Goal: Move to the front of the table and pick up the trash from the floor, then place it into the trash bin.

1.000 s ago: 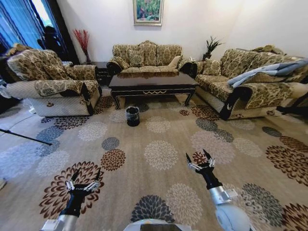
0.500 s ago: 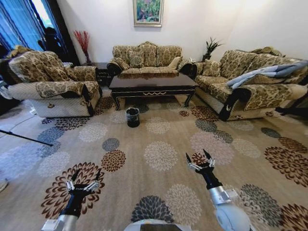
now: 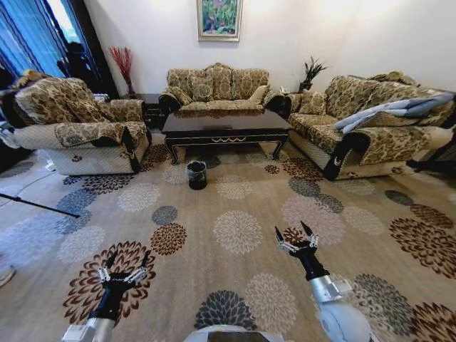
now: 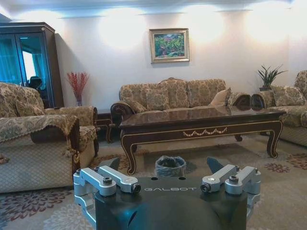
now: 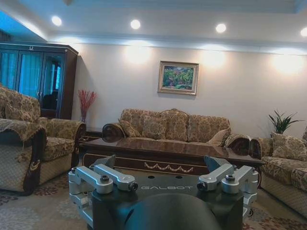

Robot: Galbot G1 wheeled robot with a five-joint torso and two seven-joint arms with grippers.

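Left gripper (image 3: 124,265): fingers spread, empty.
Right gripper (image 3: 294,234): fingers spread, empty.
Small round black trash bin (image 3: 196,174): well beyond both fingertips, before the glossy dark wood table (image 3: 225,123).

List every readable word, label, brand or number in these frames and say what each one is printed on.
"GALBOT": on the black body of the left gripper, between its open fingers, in the left wrist view.
"GALBOT": on the black body of the right gripper, in the right wrist view.
The framed painting on the wall shows no readable text.
The table and the trash bin carry no lettering that can be read.
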